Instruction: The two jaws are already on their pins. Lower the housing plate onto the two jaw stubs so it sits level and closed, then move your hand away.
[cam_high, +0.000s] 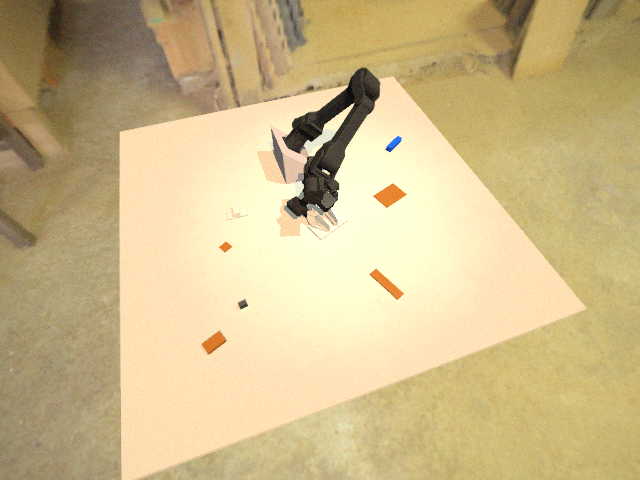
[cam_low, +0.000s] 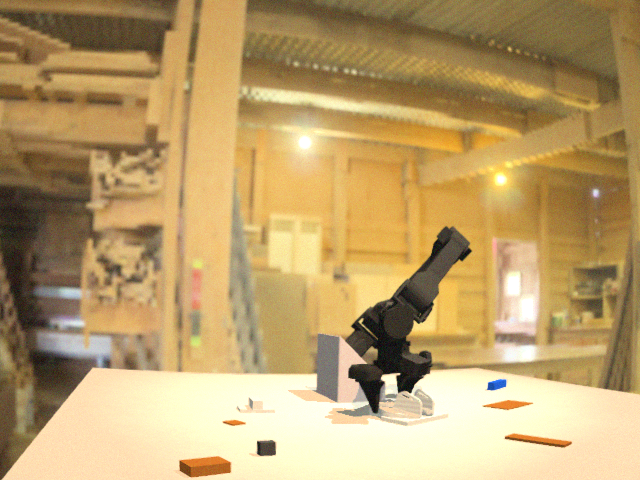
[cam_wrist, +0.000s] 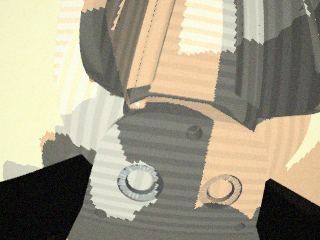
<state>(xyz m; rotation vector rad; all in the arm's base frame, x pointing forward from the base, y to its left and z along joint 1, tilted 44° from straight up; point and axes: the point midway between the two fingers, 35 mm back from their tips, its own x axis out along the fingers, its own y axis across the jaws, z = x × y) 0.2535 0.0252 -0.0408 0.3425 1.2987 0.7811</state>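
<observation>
The end effector (cam_high: 310, 210) (cam_low: 391, 400) (cam_wrist: 176, 174), spread wide, grips the housing plate (cam_wrist: 165, 150) (2 round holes showing).

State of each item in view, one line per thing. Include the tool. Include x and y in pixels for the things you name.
Tool (cam_high: 309, 211) (cam_low: 391, 401) (cam_wrist: 176, 174): closed on the housing plate
Housing plate (cam_wrist: 165, 150): between the fingers; fully seated or not, cannot tell
Wedge block (cam_high: 295, 166) (cam_low: 347, 369): upright
Black cube (cam_high: 242, 304) (cam_low: 266, 447): resting on tabletop
Blue block (cam_high: 393, 143) (cam_low: 496, 384): lying flat

The pale wedge block (cam_high: 293, 160) (cam_low: 347, 367) rises close behind the hand (cam_high: 316, 206) (cam_low: 391, 400), blocking a low pass there. The upright jaws (cam_high: 322, 220) (cam_low: 413, 404) stand just beside it; toward the orange bar (cam_high: 386, 284) (cam_low: 538, 440), beyond them, only open surface (cam_high: 310, 330) (cam_low: 330, 444) lies.
</observation>
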